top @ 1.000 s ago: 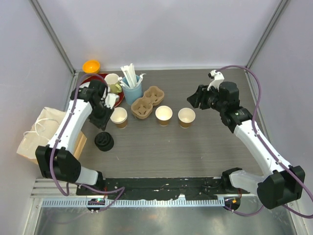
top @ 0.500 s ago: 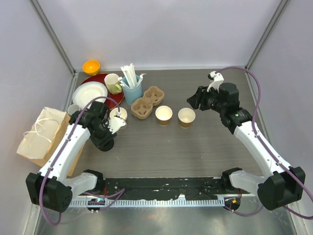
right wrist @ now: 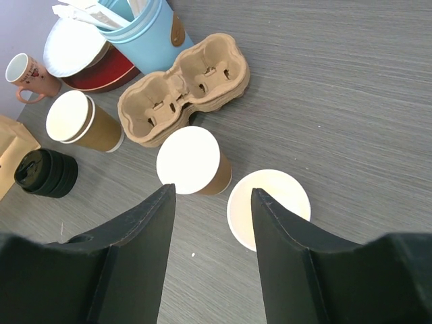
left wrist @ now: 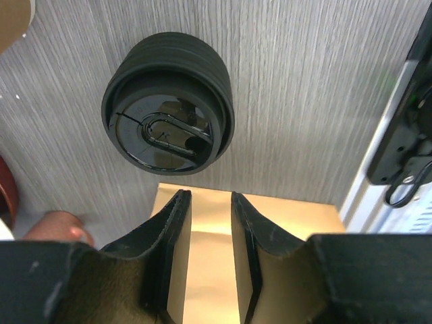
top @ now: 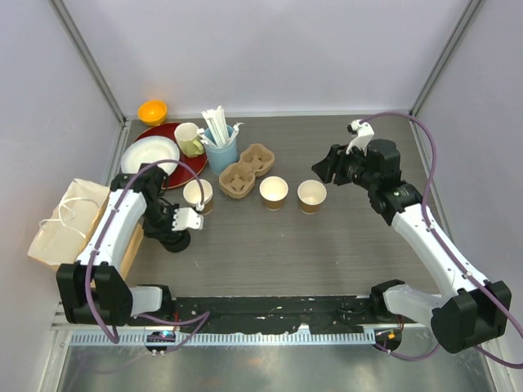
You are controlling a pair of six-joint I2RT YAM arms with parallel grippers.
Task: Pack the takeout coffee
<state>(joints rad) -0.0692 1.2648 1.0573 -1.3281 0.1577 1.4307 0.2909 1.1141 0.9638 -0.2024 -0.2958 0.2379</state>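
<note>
I operate a lab test cell: white panels (top: 270, 49) on metal posts (top: 91, 65) enclose the worktop (top: 286, 253); left arm (top: 114, 224) and right arm (top: 433, 245) are bolted to a rail (top: 270, 309).

The tool (left wrist: 208, 200), jaws narrowly apart (brown paper bag (left wrist: 290, 217) beneath), hangs near stacked black lids (left wrist: 167, 111) on the desk (left wrist: 304, 81).

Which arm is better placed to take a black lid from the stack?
Left. The left fingers point at the lid stack, just beside it, with nothing between them. The right fingers hang over the open cups.
</note>
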